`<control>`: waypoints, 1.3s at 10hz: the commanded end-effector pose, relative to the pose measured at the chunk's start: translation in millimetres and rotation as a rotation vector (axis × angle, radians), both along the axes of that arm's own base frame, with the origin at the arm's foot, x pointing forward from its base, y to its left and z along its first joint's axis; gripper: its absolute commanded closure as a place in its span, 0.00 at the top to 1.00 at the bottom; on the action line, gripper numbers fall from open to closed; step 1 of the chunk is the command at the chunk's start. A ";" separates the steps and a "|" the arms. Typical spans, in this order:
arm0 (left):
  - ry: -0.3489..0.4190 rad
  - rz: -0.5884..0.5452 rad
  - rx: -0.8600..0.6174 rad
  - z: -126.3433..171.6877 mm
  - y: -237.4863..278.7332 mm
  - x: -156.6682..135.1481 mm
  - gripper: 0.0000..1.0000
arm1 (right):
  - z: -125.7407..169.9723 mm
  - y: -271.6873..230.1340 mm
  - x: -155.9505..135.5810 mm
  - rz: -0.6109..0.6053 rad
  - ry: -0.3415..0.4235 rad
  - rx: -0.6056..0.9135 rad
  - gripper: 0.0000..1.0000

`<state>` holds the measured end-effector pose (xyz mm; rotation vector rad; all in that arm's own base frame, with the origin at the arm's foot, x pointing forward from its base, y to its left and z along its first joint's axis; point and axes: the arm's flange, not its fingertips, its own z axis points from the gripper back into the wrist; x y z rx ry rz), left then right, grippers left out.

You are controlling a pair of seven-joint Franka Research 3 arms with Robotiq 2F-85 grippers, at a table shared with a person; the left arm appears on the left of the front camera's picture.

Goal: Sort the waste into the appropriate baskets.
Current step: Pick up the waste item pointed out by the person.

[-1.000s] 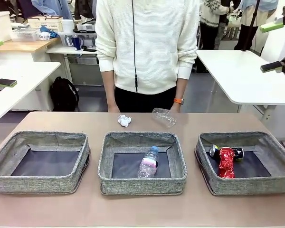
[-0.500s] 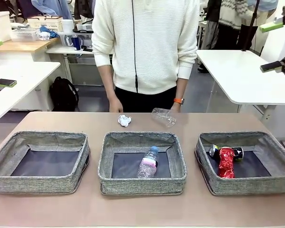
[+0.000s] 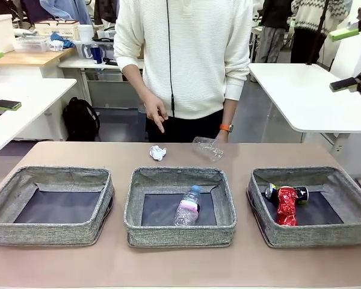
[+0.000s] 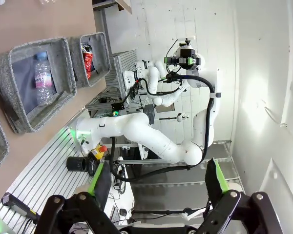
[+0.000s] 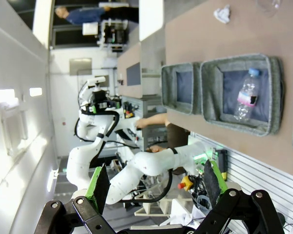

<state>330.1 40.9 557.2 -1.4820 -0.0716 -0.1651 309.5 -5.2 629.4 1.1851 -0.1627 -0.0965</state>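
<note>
The left gripper (image 4: pixel 157 178) and the right gripper (image 5: pixel 155 185) are held clear of the table (image 3: pixel 180 265), with the jaws spread wide and empty, well apart from all waste. The bottle (image 3: pixel 188 206) is laid in the middle basket (image 3: pixel 180 232). A crushed red can (image 3: pixel 287 206) is laid in the right basket (image 3: pixel 313 235), touching what appears to be a dark can (image 3: pixel 301 194), which is partly hidden. The crumpled paper (image 3: pixel 157 153) and the cup (image 3: pixel 207 147) are placed on the table beyond the middle basket, below a person's raised hand (image 3: pixel 155 112).
</note>
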 end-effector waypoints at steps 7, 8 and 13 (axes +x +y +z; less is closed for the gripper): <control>0.009 -0.006 -0.023 5.1 0.8 0.3 1.00 | 2.0 -1.1 0.0 0.011 -0.014 0.013 1.00; 0.000 0.000 0.000 0.0 0.0 0.0 1.00 | 2.0 -1.1 0.0 0.011 -0.014 0.013 1.00; 0.136 0.152 0.812 77.2 -155.9 67.1 1.00 | 2.0 -1.1 0.0 0.011 -0.014 0.013 1.00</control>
